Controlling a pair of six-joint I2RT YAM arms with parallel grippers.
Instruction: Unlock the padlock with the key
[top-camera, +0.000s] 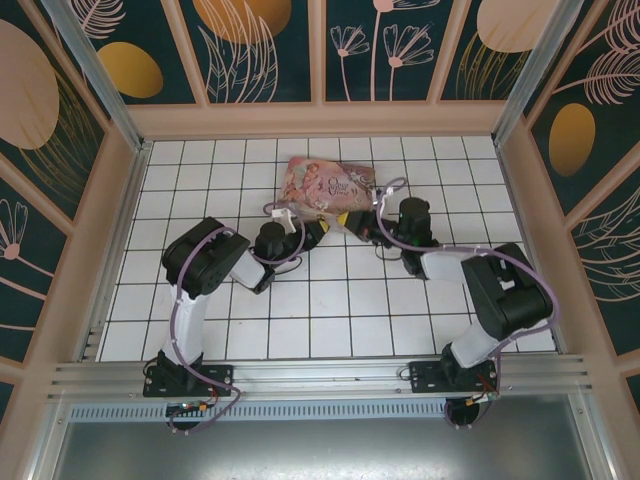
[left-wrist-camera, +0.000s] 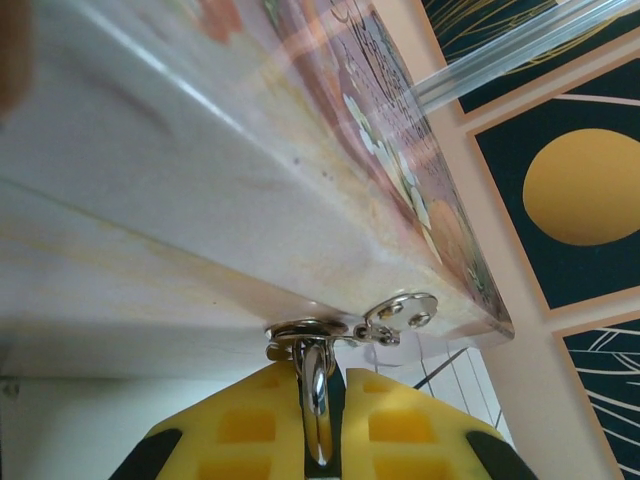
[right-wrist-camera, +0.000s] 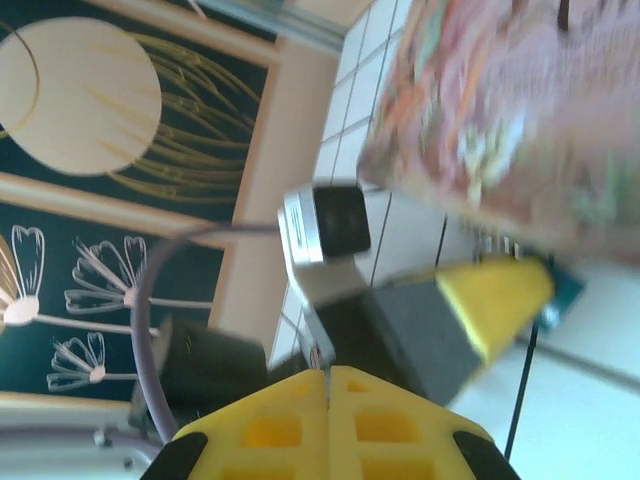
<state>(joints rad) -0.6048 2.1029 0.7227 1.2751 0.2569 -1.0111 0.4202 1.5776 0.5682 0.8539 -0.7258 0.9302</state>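
Left pincer (left-wrist-camera: 322, 405) pinching thin silvery shackle, apparently of padlock (left-wrist-camera: 314, 372), hung on hasp (left-wrist-camera: 400, 315) of tin (top-camera: 320, 180), far-middle of counter (top-camera: 330, 310). Right pincer (right-wrist-camera: 328, 400) pressed together; key not made out. Unlocking looks not yet done.

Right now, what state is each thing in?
tin: shut, hasp fastened.
padlock: shackle through hasp, pinched between yellow fingers.
left gripper: shut on padlock.
right gripper: shut; whether it holds anything is unclear.

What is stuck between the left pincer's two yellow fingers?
The padlock's silvery shackle, hanging from the pink tin box's latch. The left wrist view shows it.
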